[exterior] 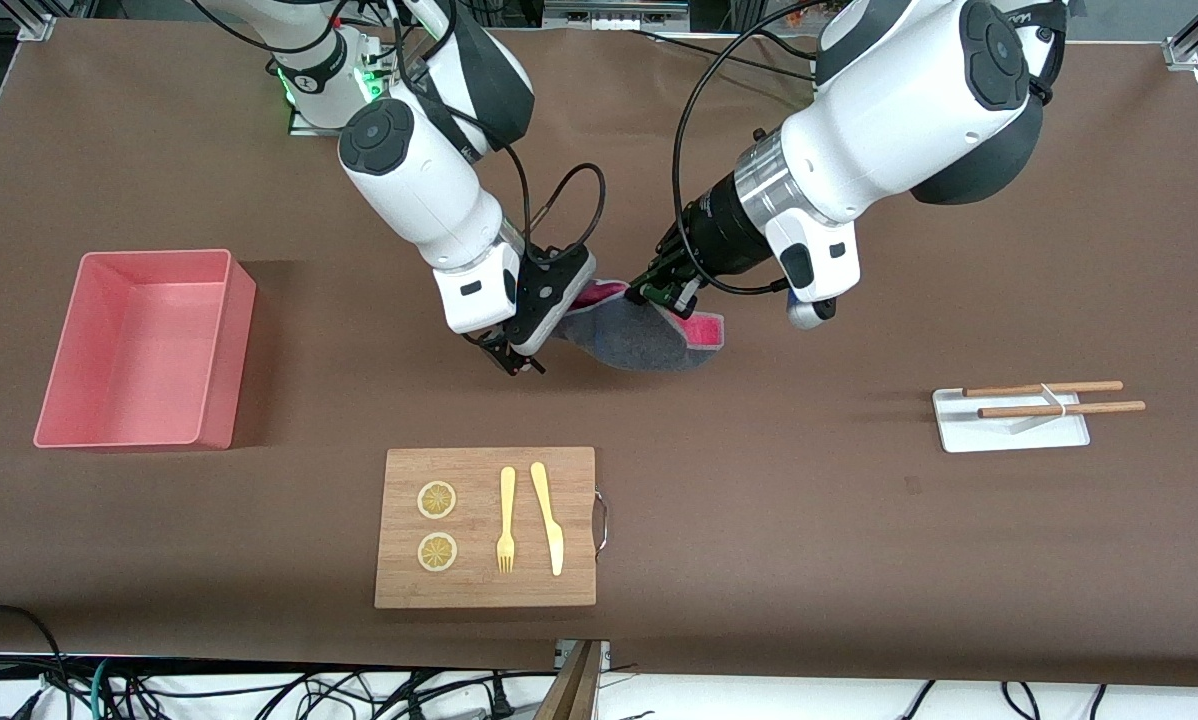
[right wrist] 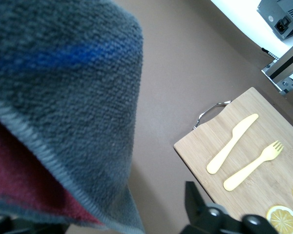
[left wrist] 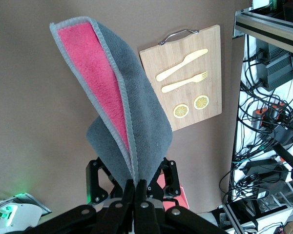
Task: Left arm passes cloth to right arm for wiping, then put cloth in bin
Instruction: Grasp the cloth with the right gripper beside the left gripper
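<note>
The cloth (exterior: 639, 340), dark grey with a bright pink inner face, hangs over the middle of the table between the two arms. My left gripper (exterior: 656, 292) is shut on one end of it; in the left wrist view its fingertips (left wrist: 141, 187) pinch the cloth (left wrist: 136, 126). My right gripper (exterior: 516, 358) stands open at the cloth's other end. In the right wrist view the cloth (right wrist: 63, 97) drapes between the fingers, and one finger (right wrist: 195, 202) stands apart from it. The salmon-pink bin (exterior: 224, 400) sits toward the right arm's end of the table.
A wooden board (exterior: 484, 470) lies nearer the front camera than the cloth, with a fork (exterior: 506, 520), a knife (exterior: 549, 515) and two lemon slices (exterior: 436, 500) on it. A small white tray (exterior: 1009, 432) carrying two wooden sticks sits toward the left arm's end.
</note>
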### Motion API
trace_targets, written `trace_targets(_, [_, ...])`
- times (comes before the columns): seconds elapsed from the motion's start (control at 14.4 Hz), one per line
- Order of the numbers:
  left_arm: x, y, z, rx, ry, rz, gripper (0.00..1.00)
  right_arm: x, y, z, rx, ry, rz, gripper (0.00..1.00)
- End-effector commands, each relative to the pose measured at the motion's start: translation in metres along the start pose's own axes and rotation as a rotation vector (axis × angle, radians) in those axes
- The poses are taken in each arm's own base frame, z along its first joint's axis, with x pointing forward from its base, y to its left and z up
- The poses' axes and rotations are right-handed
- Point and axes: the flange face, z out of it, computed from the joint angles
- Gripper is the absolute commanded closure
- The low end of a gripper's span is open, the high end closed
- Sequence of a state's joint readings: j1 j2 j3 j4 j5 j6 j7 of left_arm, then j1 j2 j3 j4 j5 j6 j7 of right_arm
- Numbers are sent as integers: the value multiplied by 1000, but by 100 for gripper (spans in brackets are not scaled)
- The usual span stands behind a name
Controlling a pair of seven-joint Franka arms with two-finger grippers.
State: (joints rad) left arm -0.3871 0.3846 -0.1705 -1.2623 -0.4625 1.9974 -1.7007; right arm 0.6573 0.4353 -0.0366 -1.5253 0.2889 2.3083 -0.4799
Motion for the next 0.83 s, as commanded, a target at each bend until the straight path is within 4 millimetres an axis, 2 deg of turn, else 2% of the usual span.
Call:
trace_targets(0.0, [-6, 4, -4, -15, -12, -9, 100, 7, 2, -2, 32, 29, 42, 54])
trace_targets(0.14, [-6, 4, -4, -15, -12, -9, 100, 7, 1, -2, 38, 25, 43, 85])
trace_targets(0.21, [-5, 4, -3, -13, -11, -9, 100, 7, 2, -4, 39, 26, 45, 97])
trace_targets(0.28, [-5, 4, -3, -13, -11, -9, 100, 6, 5, -5, 38, 25, 49, 100])
trace_targets(0.49, [-6, 4, -4, -15, -12, -9, 100, -2, 15, -7, 61, -11, 76, 100])
trace_targets(0.56, [-5, 5, -5, -17, -9, -2, 73, -4, 19, -8, 84, -17, 98, 100])
trace_targets(0.62, [-4, 5, -3, -16, 1, 8, 15, -6, 23, -10, 92, -21, 109, 100])
trace_targets(0.69, [-4, 4, -4, -19, 17, 18, 0, -9, 26, -10, 94, -30, 113, 100])
trace_targets(0.76, [-3, 4, -3, -18, 22, 18, 0, -11, 28, -10, 99, -40, 117, 100])
